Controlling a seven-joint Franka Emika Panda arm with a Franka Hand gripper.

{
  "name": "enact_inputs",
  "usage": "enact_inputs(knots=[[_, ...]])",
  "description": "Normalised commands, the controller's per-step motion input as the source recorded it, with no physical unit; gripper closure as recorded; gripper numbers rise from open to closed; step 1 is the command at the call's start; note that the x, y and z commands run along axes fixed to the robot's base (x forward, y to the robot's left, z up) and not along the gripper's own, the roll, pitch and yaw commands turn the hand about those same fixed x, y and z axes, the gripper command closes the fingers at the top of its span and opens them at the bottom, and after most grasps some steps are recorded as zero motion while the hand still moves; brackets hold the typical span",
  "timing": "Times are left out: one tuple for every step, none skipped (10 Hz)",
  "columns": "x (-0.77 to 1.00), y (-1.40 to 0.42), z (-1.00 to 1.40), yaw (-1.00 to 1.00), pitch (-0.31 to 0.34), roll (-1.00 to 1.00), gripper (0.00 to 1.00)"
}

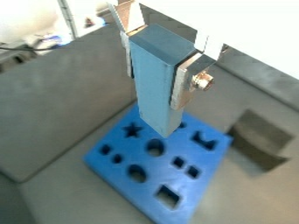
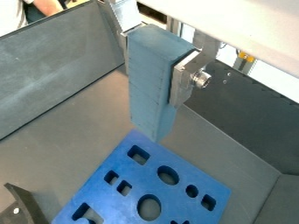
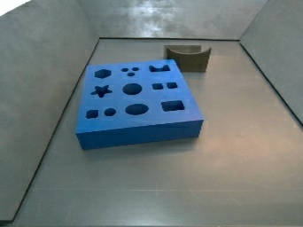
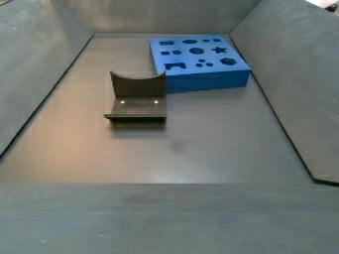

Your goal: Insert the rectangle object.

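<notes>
Silver fingers (image 1: pixel 191 74) pinch the rectangle object (image 1: pixel 156 83), a pale blue block held upright in the gripper (image 1: pixel 158 63) above the blue board (image 1: pixel 158 162). Neither side view shows the gripper. The dark fixture (image 3: pixel 189 57) stands just beside the board.

Soft even overhead light, faint floor glare, slightly blurry wrist views.
</notes>
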Motion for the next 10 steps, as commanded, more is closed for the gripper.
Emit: enact_inputs(knots=[[-0.96, -0.48, -0.21, 0.16, -0.161, -0.35, 1.0], [-0.81, -0.23, -0.13, 0.1, -0.183, -0.26, 1.0], [-0.74, -0.14, -0.08, 0.08, -0.165, -0.23, 1.0], [-0.63, -0.08, -0.04, 0.06, -0.141, -0.19, 1.0], [-0.46, -0.04, -0.03, 0.03, -0.12, -0.15, 1.0], [-0.28, -0.01, -0.01, 0.02, -0.108, -0.13, 1.0], [-0.18, -0.01, -0.01, 0.02, -0.107, -0.12, 1.0], [0.96, 0.51, 0.37, -0.36, 0.303, 0.36, 1.0], [0.96, 0.49, 0.36, -0.35, 0.348, 0.37, 1.0], [0.66, 0.21, 0.21, -0.23, 0.42, 0.32, 1.0]])
